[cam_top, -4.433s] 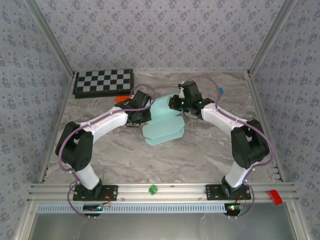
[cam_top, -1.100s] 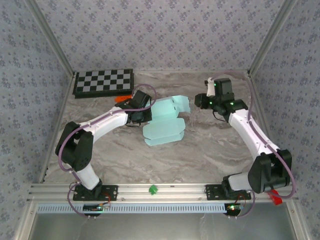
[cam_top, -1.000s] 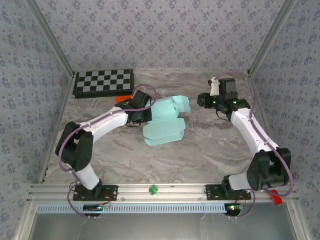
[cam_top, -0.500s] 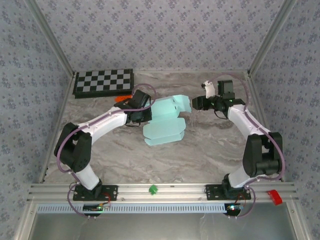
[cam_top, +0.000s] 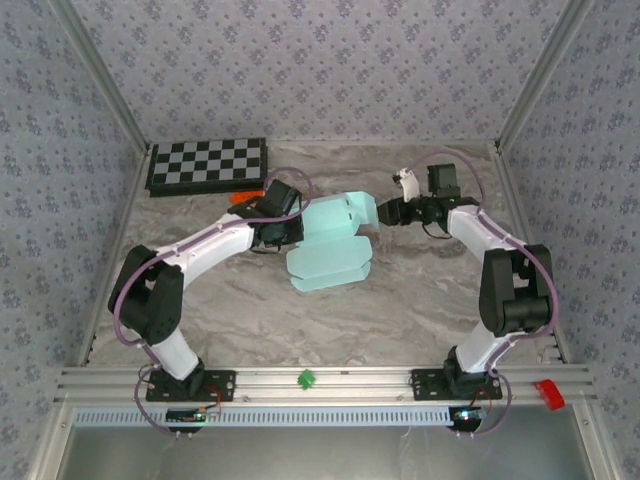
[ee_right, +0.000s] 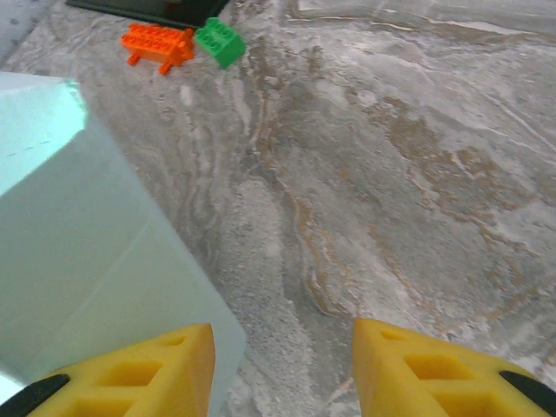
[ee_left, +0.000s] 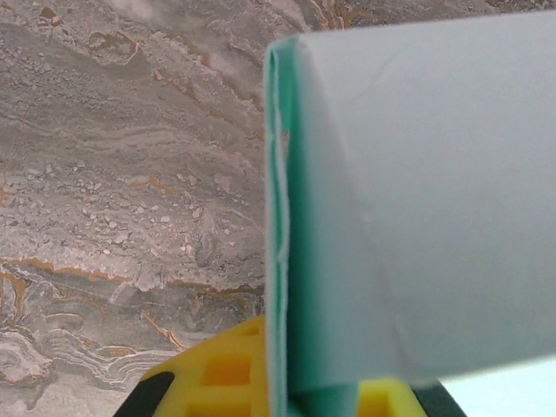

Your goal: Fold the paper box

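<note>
The left hand is clenched on one edge of the paper box; the card stands between its yellow fingers. The right hand is released, jaws apart, at the opposite edge. The box's raised panel is just beside it, above the desk.

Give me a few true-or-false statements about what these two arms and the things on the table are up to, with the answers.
1. The left gripper is clamped on an edge of the paper box. True.
2. The right gripper is shut on the paper box. False: its jaws stand open, with the box beside them.
3. The checkered board lies at the far left of the table. True.
4. The orange brick and green brick sit on top of the board. False: they lie on the table beside it.
</note>
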